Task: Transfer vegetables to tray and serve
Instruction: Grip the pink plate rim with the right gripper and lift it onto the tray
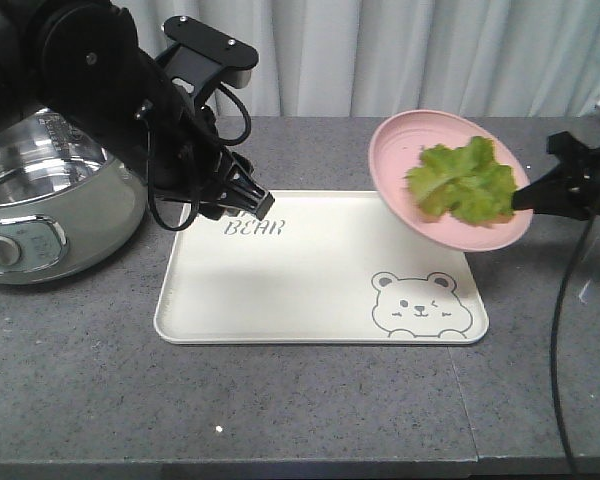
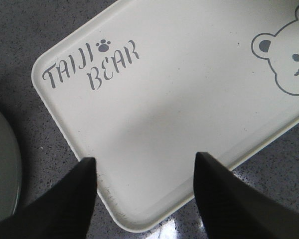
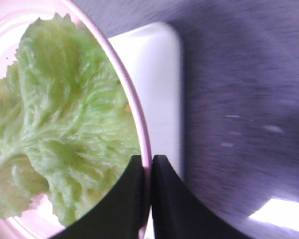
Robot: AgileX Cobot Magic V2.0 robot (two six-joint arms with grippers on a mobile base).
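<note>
The vegetables (image 1: 460, 180) are a ruffled green lettuce leaf lying in a round pink plate (image 1: 400, 150). The plate is held tilted in the air above the tray's right end. My right gripper (image 1: 520, 197) is shut on its right rim. In the right wrist view the fingertips (image 3: 148, 158) pinch the pink rim (image 3: 134, 114), with the leaf (image 3: 65, 109) to the left and a corner of the tray (image 3: 154, 74) behind. The cream tray (image 1: 320, 270) with bear drawing lies flat mid-table. My left gripper (image 1: 250, 200) hovers open over the tray's back left corner (image 2: 164, 99), fingertips (image 2: 145, 158) wide apart and holding nothing.
A steel electric pot (image 1: 40, 200) stands left of the tray, and its pale edge (image 2: 0, 164) shows in the left wrist view. A grey curtain (image 1: 380, 50) hangs behind the table. The table's front edge (image 1: 280, 465) runs close to the bottom of the front view.
</note>
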